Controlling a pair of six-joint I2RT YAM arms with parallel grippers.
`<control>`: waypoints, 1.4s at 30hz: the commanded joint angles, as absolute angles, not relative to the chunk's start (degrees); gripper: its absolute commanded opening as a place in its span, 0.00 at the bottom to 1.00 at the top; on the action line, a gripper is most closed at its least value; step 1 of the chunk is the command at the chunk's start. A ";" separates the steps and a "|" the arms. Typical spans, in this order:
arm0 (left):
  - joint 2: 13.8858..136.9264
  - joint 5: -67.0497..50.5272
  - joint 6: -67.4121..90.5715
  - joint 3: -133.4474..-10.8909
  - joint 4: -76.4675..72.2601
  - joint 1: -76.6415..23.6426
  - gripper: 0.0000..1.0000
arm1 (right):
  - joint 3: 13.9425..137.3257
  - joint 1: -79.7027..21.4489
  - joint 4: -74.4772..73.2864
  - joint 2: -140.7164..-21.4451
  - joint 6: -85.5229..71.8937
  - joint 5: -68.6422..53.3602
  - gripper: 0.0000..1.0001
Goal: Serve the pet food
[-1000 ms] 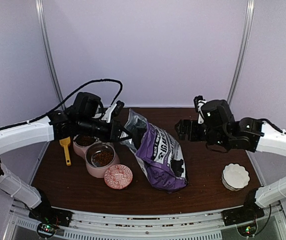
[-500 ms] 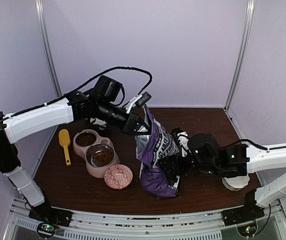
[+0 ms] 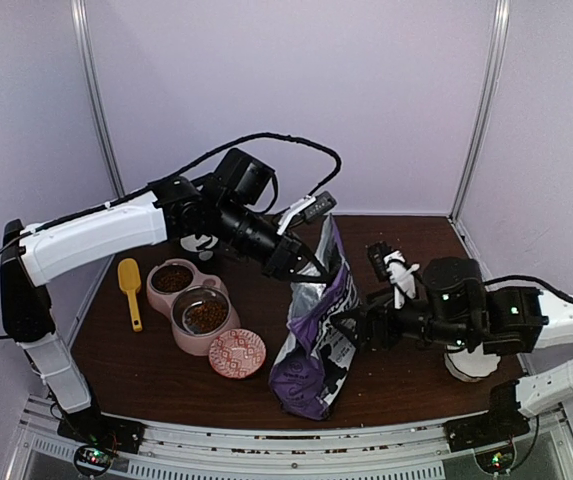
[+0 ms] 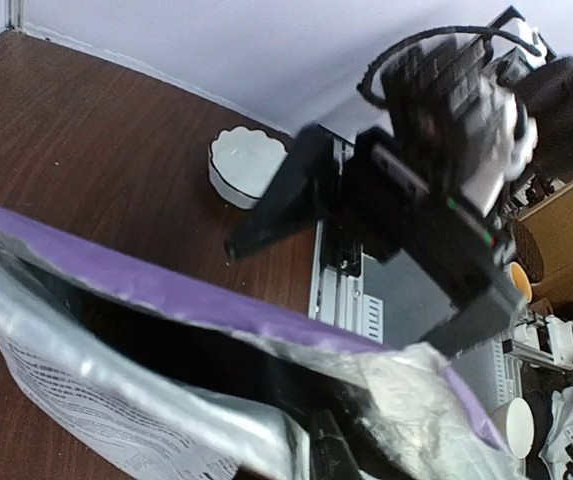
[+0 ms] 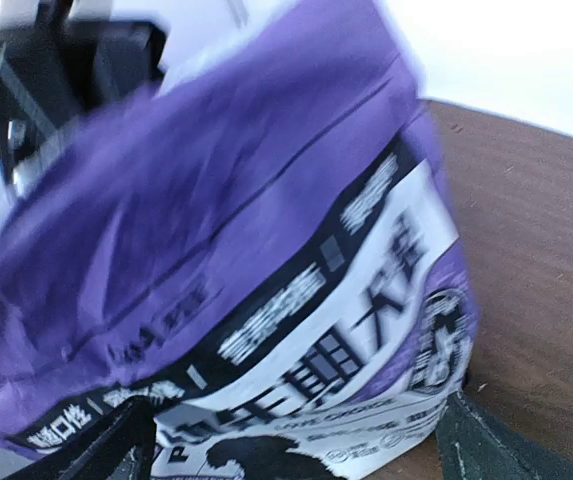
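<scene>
At mid surface (image 3: pixel 436 235) the bag (image 3: pixel 316 340) stands nearly upright b/c my L hand (image 3: pixel 311 268) is pinched together on its top edge, keeping the mouth up so nothing spills. R hand (image 3: pixel 354 325) sits high on the right, fingers spread wide either side of the bag's upper half, prob. to steady the bag for a tilt. Can't tell if the pads touch it.

Kibble (image 3: pixel 206 316) shows brown in both bowls of the feeder (image 3: pixel 188 342), left of the bag. The rest is presumably inside the bag, but the mouth looks dark in L wrist view, so can't confirm.

Scoop (image 3: pixel 131 290) lies left of the feeder, untouched. Feeder seems near enough for a pour, w/ a small pink dish (image 3: pixel 237 353) btwn it and the bag. Risk: thin foil edge may slip from my pinch once weight shifts.
</scene>
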State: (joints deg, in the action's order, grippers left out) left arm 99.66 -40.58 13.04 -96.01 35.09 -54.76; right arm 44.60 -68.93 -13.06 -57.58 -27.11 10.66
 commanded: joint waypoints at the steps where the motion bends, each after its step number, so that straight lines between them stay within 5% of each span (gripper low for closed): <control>1: 97.29 -37.97 11.47 -97.92 31.10 -55.81 0.18 | 43.55 -61.23 -12.04 -50.21 -24.28 11.16 1.00; 6: 92.15 -26.27 17.71 -91.63 28.02 -55.81 0.58 | 39.65 -58.19 -9.38 -47.79 -24.99 9.46 1.00; 9: 87.65 -23.09 23.04 -86.15 23.31 -55.81 0.72 | 37.52 -58.34 -5.98 -49.10 -26.80 8.39 1.00; 26: 73.41 -16.70 41.37 -73.82 26.45 -63.79 0.97 | 40.98 -64.38 -2.46 -62.69 -34.28 21.95 0.99; 37: 78.97 -2.69 39.61 -81.01 43.86 -70.02 0.95 | 44.19 -66.66 -3.88 -66.44 -36.58 27.68 0.99; 39: 79.67 -1.63 38.72 -81.69 44.21 -70.66 0.84 | 44.23 -66.78 -4.59 -65.90 -36.56 28.17 0.99; 42: 81.11 -0.55 36.86 -83.14 44.13 -71.14 0.52 | 44.07 -66.64 -5.97 -63.83 -35.93 28.82 1.00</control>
